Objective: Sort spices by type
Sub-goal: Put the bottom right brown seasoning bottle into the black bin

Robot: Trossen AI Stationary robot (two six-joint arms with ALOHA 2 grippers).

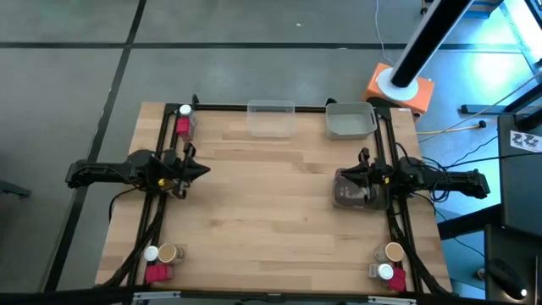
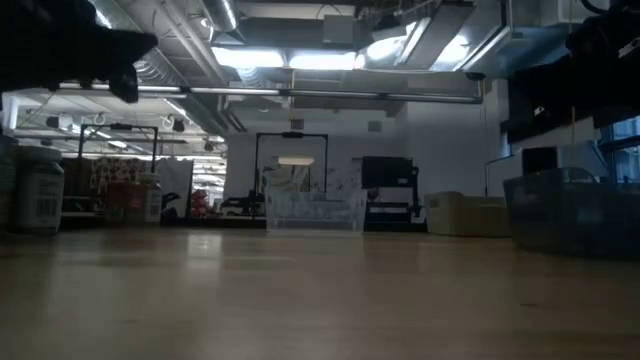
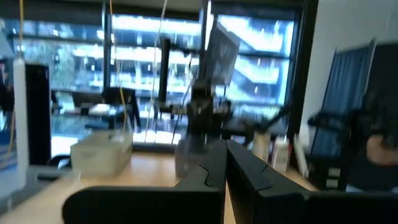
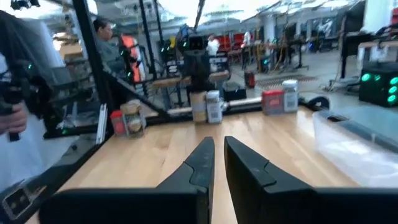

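The pale wooden table (image 1: 271, 203) serves as the landmark, seen from above.

At its far left corner stand a white-lidded clear jar (image 1: 185, 110) and a red-pink boxy packet (image 1: 183, 126), just beside each other. At its near left corner sit another white-lidded jar (image 1: 151, 252), a tan-brown round cup-like jar (image 1: 168, 252) touching it, and a second red-pink packet (image 1: 157, 272) just in front of them.

The left gripper (image 1: 203, 170) hangs over the table's left edge, about midway along it, pointing inward. Its two dark fingers (image 3: 211, 168) are pressed together with nothing between them.

At the middle of the table's far edge rests a clear plastic tray (image 1: 271, 118); to its right, near the far right corner, rests a grey tray (image 1: 351, 119).

The right gripper (image 1: 343, 180) hangs over the table's right side, above a dark smoky tray (image 1: 359, 191) that lies there. Its fingers (image 4: 199, 163) are nearly together, a thin gap between them, gripping nothing.

At the near right corner sit a tan-brown cup-like jar (image 1: 394, 252), a white-lidded jar (image 1: 385, 272) and a red packet (image 1: 398, 280), close together.

Off the table's far right corner stands an orange base (image 1: 398, 91).
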